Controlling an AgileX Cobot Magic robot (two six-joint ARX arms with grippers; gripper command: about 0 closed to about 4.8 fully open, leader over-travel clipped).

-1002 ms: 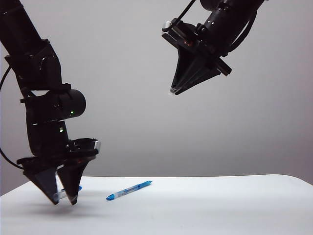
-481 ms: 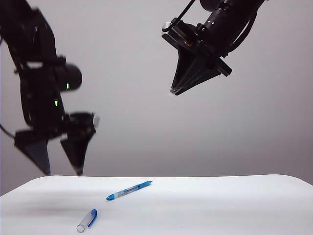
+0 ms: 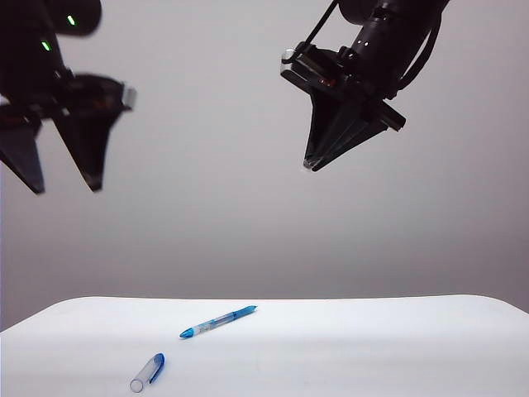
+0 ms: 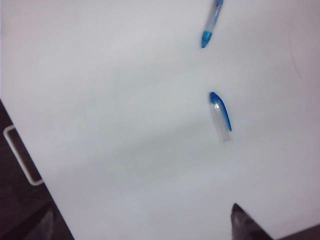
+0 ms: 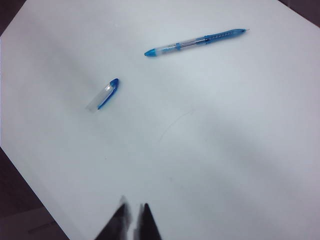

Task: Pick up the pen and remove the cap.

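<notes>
The pen (image 3: 218, 321), a slim clear barrel with blue ends, lies uncapped on the white table (image 3: 372, 347); its tip points back right. Its full length shows in the right wrist view (image 5: 195, 42), only one end in the left wrist view (image 4: 211, 24). The cap (image 3: 148, 372), a short clear tube with a blue clip, lies apart near the front left (image 4: 220, 115) (image 5: 103, 94). My left gripper (image 3: 66, 188) hangs open and empty high at the left (image 4: 142, 220). My right gripper (image 3: 310, 165) is shut on nothing, high at the right (image 5: 132, 207).
The table's left edge (image 4: 30, 150) drops to a dark floor, where a white frame-like shape (image 4: 20, 155) lies beside it. A faint curved mark (image 5: 175, 122) shows on the tabletop.
The left gripper opened, let go of the cap and rose from the tabletop to high at the left. The cap now lies near the front. The right gripper only shifted slightly.
</notes>
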